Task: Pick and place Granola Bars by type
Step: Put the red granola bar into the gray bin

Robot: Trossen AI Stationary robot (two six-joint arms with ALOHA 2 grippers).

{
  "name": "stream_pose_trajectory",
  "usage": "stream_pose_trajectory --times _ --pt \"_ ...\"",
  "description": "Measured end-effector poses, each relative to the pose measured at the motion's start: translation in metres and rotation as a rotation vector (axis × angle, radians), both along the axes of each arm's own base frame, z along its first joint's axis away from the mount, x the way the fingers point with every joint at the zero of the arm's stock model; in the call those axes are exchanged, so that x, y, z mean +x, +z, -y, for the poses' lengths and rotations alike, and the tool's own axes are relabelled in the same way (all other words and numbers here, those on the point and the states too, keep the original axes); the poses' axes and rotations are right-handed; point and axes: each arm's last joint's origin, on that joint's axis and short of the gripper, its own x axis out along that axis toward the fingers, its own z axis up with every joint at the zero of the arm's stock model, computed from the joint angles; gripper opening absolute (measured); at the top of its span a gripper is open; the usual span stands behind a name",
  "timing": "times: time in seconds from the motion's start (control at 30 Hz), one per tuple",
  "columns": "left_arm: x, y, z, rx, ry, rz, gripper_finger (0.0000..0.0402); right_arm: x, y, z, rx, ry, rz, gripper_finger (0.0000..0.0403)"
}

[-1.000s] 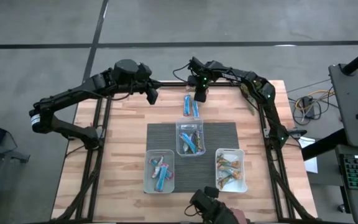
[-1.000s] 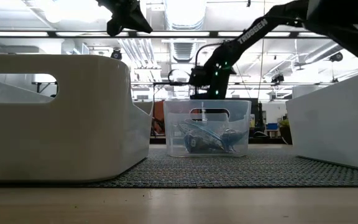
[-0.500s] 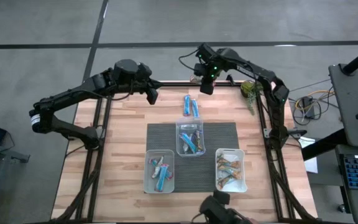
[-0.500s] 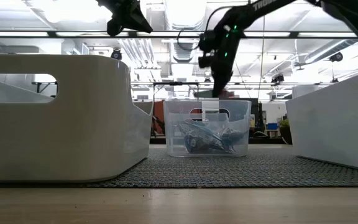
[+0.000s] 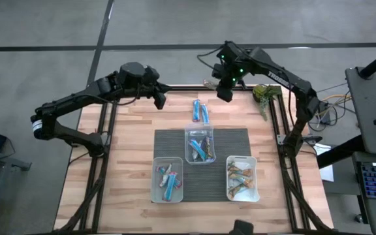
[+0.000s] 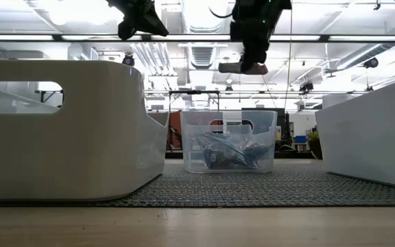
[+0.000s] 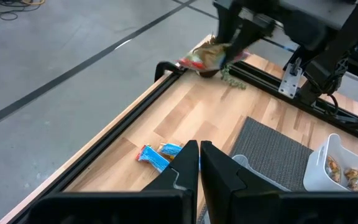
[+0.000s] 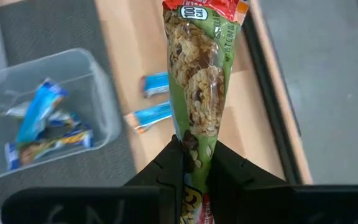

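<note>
My right gripper (image 5: 224, 90) hangs high over the table's far edge, shut on a granola bar (image 8: 197, 74) in a green and red wrapper. The low view shows the bar (image 6: 242, 67) under the gripper (image 6: 250, 48), well above the tubs. Two blue bars (image 5: 200, 111) lie flat on the wood behind the middle tub (image 5: 200, 145), which holds blue bars. The left tub (image 5: 167, 179) has blue and mixed bars, the right tub (image 5: 242, 177) tan ones. My left gripper (image 5: 158, 98) waits shut above the table's far left part, touching nothing. My right gripper pinches the green-wrapped bar between its two fingers at one end (image 8: 191, 134). The rest of the bar sticks out beyond the fingertips. It is lifted clear of the table and lies roughly level, its free end (image 5: 209, 83) toward the table's left.
A green plant-like clump (image 5: 263, 93) sits at the far right corner by the frame rail. The three tubs stand on a dark mat (image 5: 237, 138). Bare wood lies to the left and right of the mat.
My right gripper has risen from just behind the two blue bars and drifted toward the far right, carrying the green-wrapped bar up clear of the table. A black object at the table's near edge has drawn back almost out of the high view.
</note>
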Motion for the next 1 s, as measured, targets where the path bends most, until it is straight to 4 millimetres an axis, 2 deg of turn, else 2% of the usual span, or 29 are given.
stream_pose_trajectory --times 0.2,0.33,0.57,0.73,0.87,1.0 --pt "-0.002 0.002 0.002 -0.007 -0.021 0.011 0.0 0.012 -0.002 -0.033 0.035 0.101 -0.054 0.0043" --pt "-0.012 0.007 0.008 -0.012 -0.081 0.015 0.0 0.023 -0.002 -0.053 0.038 0.146 -0.047 0.0043" --pt "-0.048 0.022 0.027 -0.025 -0.142 0.038 0.0 0.035 -0.001 -0.075 0.061 0.163 -0.029 0.0043" --pt "-0.074 0.033 0.039 0.006 -0.144 0.095 0.0 0.047 0.002 -0.095 0.115 0.208 0.052 0.0043" --pt "-0.091 0.032 0.047 0.012 -0.141 0.116 0.0 0.057 0.004 -0.111 0.119 0.222 0.101 0.0043" --pt "-0.106 0.022 0.054 0.001 -0.135 0.115 0.0 0.068 0.008 -0.13 0.127 0.238 0.17 0.0043"
